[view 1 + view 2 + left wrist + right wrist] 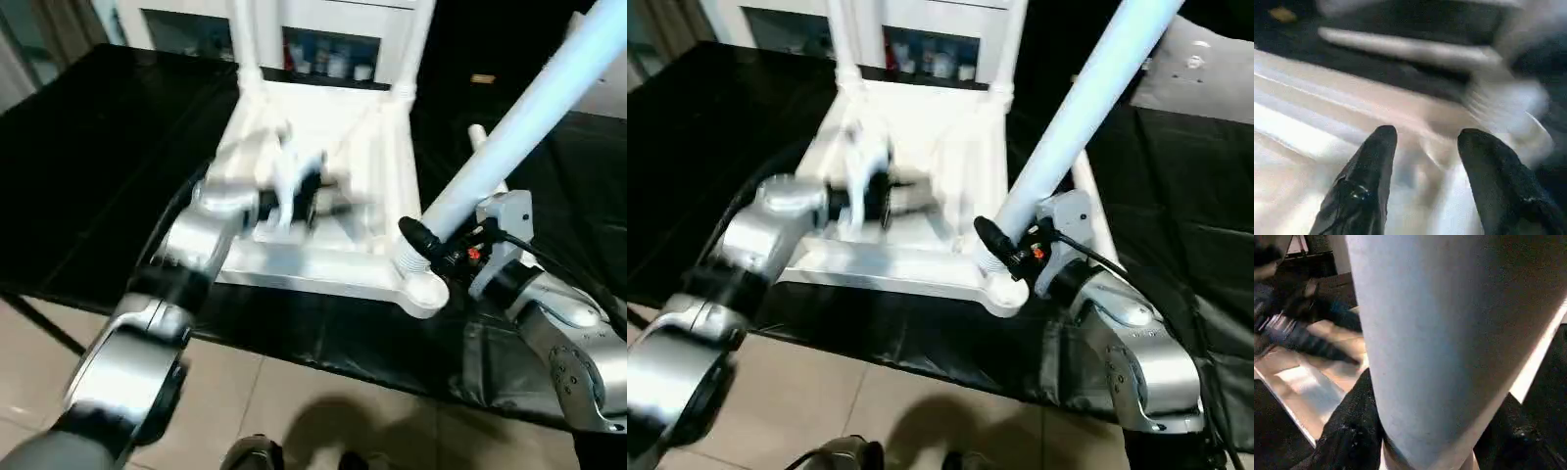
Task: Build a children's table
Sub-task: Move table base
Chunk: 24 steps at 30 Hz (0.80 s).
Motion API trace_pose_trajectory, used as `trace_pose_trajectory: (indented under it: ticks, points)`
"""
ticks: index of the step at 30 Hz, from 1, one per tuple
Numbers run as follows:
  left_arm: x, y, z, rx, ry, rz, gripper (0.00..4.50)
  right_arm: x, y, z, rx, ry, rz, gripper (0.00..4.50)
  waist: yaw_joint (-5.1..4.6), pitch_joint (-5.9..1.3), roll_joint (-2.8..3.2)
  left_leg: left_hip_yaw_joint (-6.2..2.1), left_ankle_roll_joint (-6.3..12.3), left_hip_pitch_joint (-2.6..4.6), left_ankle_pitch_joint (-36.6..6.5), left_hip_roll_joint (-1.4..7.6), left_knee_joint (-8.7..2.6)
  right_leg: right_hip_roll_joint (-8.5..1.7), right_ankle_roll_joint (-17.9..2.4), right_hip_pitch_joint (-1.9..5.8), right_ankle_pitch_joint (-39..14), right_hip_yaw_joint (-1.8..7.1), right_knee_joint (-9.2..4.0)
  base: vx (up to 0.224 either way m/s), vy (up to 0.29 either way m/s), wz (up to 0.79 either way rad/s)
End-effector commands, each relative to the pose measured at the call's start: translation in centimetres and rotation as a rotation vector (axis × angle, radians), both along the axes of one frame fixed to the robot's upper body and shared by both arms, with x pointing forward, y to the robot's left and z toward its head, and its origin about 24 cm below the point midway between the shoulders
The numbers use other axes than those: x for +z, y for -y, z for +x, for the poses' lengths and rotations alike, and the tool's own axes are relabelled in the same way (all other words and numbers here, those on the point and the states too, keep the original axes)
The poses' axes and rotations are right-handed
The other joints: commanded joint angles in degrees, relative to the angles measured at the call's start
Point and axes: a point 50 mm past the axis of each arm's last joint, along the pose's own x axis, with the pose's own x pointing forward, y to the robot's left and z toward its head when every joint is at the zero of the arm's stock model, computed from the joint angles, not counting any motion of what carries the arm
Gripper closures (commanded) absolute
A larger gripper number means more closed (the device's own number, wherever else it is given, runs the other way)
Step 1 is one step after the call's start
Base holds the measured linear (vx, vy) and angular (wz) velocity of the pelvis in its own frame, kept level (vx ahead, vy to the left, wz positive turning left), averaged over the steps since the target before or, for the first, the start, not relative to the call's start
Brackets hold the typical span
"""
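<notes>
Here right gripper (431,245) clamps leg (529,122) at corner socket (423,291); left wrist view: left gripper (1425,147) open above tabletop (1312,132)

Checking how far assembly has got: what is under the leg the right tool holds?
The leg, tilted, meets the tabletop's near corner socket. Its ribbed end shows there; the right tool covers part of it.

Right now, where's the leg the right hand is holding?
The leg leans at the tabletop's near right corner, its threaded end at the socket, gripped by the right hand.
</notes>
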Motion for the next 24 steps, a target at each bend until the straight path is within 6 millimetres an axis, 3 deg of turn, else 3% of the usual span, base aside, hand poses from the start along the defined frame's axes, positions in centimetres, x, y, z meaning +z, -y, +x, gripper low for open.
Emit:
trace_pose_trajectory:
  ticks: [1, 2, 6, 7, 11, 13, 14, 16, 17, 18, 21, 22, 24]
  points:
    - [-0.2, 0.7, -0.9, -0.099, 0.018, 0.047, 1.79, 0.3, 0.4, -0.2, -0.015, 0.023, -0.012, 2.59, 0.11, -5.77, -0.43, -3.44, 8.11, 0.81, 2.77, 8.84, -3.22, -11.94, -4.79, 3.51, -0.28, 5.39, -2.80, 0.000, 0.000, 0.00]
    - [-0.7, 0.9, -1.5, -0.138, 0.009, 0.061, 1.77, 0.2, 0.5, -0.2, -0.025, 0.021, -0.013, 2.59, 0.32, -5.61, -0.10, -3.35, 7.84, 0.84, 1.95, 8.79, -3.21, -12.16, -5.09, 3.37, -1.10, 5.49, -2.93, 0.000, 0.000, 0.00]
    - [-0.7, 1.1, -1.6, -0.148, 0.031, 0.040, 1.36, 0.1, 0.8, -0.2, -0.047, 0.022, -0.022, 2.59, 0.39, -5.30, -0.11, -2.94, 6.42, 1.08, -1.24, 8.57, -3.42, -12.00, -5.44, 3.23, -5.99, 5.36, -3.82, 0.000, 0.000, 0.00]
    - [-0.3, 1.0, -1.2, -0.125, 0.038, 0.012, 1.30, 0.1, 0.8, -0.2, -0.050, 0.022, -0.024, 2.59, 0.41, -5.22, -0.13, -2.72, 5.62, 1.15, -2.46, 8.42, -3.48, -12.10, -5.52, 3.34, -8.03, 5.20, -4.19, 0.000, 0.000, 0.00]
    - [4.6, 0.3, 1.9, 0.107, 0.064, -0.234, 0.98, 0.1, 1.0, -0.2, -0.047, 0.020, -0.032, 2.59, 0.32, -5.04, -0.28, -2.72, 3.95, 1.22, -5.11, 8.43, -3.71, -12.17, -5.65, 3.44, -12.13, 4.84, -4.52, 0.000, 0.000, 0.00]
    - [5.2, 0.3, 2.0, 0.108, 0.066, -0.257, 0.88, 0.1, 1.0, -0.2, -0.045, 0.019, -0.034, 2.59, 0.38, -4.95, -0.35, -2.64, 3.57, 1.41, -5.90, 8.43, -3.72, -12.29, -5.68, 3.24, -12.89, 4.83, -4.69, 0.000, 0.000, 0.00]
    - [5.3, 0.3, 1.9, 0.089, 0.078, -0.244, 0.69, 0.1, 1.0, -0.1, -0.046, 0.019, -0.035, 2.59, 0.34, -4.77, -0.64, -2.38, 3.71, 1.44, -5.94, 8.25, -3.79, -12.42, -5.66, 3.19, -13.47, 4.76, -4.84, 0.000, 0.000, 0.00]
    - [5.1, 0.4, 1.7, 0.058, 0.110, -0.198, 0.69, 0.1, 1.0, -0.1, -0.047, 0.020, -0.036, 2.59, 0.08, -4.77, -0.67, -2.15, 4.54, 0.97, -5.18, 8.05, -3.86, -12.33, -4.81, 3.36, -14.46, 4.64, -4.84, 0.000, 0.000, 0.00]
    - [4.6, 0.4, 1.5, 0.031, 0.122, -0.145, 0.69, 0.1, 0.9, -0.1, -0.048, 0.021, -0.037, 2.59, 0.23, -5.10, -0.06, -2.34, 4.96, 0.99, -4.68, 8.19, -3.86, -12.30, -3.91, 3.29, -14.64, 4.60, -4.79, 0.000, 0.000, 0.00]
    - [3.9, 0.5, 1.3, 0.002, 0.129, -0.097, 0.69, 0.1, 0.9, -0.1, -0.049, 0.021, -0.038, 2.59, 0.05, -5.30, -0.10, -2.46, 5.25, 1.05, -4.33, 8.62, -4.00, -12.18, -3.58, 3.15, -13.20, 4.60, -4.55, 0.000, 0.000, 0.00]
    - [2.9, 0.6, 0.9, -0.047, 0.130, -0.027, 0.69, 0.1, 0.9, -0.3, -0.050, 0.019, -0.040, 2.59, 0.06, -5.50, -0.04, -2.44, 5.37, 0.88, -4.26, 8.55, -3.91, -12.46, -4.16, 3.12, -10.18, 4.62, -4.28, 0.000, 0.000, 0.00]
    - [2.7, 0.6, 1.0, -0.042, 0.144, -0.004, 0.69, 0.0, 1.0, -0.4, -0.052, 0.017, -0.044, 2.59, 0.12, -5.46, 0.33, -2.43, 5.20, 0.88, -4.56, 8.53, -3.88, -12.47, -4.30, 3.05, -10.18, 4.65, -4.28, 0.000, 0.000, 0.00]
    - [3.7, 0.7, 2.2, 0.081, 0.161, -0.071, 0.69, 0.0, 1.1, -0.5, -0.054, 0.015, -0.048, 2.59, 0.32, -5.40, 0.20, -2.26, 4.65, 1.12, -6.11, 8.44, -3.82, -12.34, -4.63, 3.02, -10.94, 4.52, -4.58, 0.000, 0.000, 0.00]
